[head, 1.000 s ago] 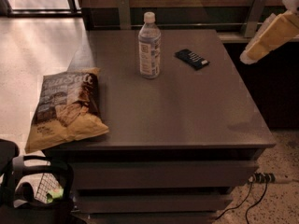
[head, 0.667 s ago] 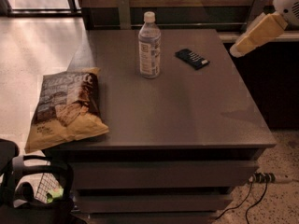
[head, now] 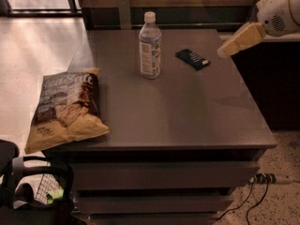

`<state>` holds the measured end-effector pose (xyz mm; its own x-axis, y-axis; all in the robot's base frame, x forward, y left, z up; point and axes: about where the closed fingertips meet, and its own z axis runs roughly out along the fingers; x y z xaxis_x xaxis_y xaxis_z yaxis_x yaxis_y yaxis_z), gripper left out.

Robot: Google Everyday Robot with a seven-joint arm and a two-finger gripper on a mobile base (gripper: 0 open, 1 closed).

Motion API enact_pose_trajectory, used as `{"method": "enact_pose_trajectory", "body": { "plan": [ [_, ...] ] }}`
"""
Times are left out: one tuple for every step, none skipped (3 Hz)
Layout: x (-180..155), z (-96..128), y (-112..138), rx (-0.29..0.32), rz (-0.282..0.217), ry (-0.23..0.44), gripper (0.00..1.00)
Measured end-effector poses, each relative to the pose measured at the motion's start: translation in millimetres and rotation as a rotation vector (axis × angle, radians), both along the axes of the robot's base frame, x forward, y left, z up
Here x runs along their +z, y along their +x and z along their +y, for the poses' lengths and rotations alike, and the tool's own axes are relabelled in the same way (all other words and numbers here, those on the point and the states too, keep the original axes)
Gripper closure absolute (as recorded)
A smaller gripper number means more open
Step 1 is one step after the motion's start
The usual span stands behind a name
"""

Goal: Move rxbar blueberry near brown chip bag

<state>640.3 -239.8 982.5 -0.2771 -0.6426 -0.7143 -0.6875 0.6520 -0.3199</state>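
Note:
The rxbar blueberry (head: 192,59) lies flat on the grey table (head: 187,111), at the back right, just right of a water bottle. The brown chip bag (head: 64,108) lies at the table's front left corner, hanging a little over the edge. My gripper (head: 224,51) comes in from the upper right on a white arm. Its tan tip hangs over the table's right edge, a short way right of the bar and above it. It holds nothing that I can see.
A clear water bottle (head: 150,46) with a white cap stands upright at the back middle, between the bar and the bag. A dark cabinet (head: 272,78) stands right of the table. Cables (head: 262,191) lie on the floor at lower right. A black base part (head: 28,191) is at lower left.
My gripper has moved left and slightly down, from beyond the table's right side toward the rxbar. The bar, bottle and bag have not moved.

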Motion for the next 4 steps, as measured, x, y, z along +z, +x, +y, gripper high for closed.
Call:
{"method": "enact_pose_trajectory", "body": {
  "plan": [
    [-21, 9, 16, 0.024, 0.032, 0.048, 0.0],
    [-23, 9, 18, 0.021, 0.034, 0.055, 0.0],
    [-24, 10, 20, 0.019, 0.035, 0.06, 0.0],
    [-46, 15, 52, 0.008, 0.043, 0.13, 0.0]
  ]
}}
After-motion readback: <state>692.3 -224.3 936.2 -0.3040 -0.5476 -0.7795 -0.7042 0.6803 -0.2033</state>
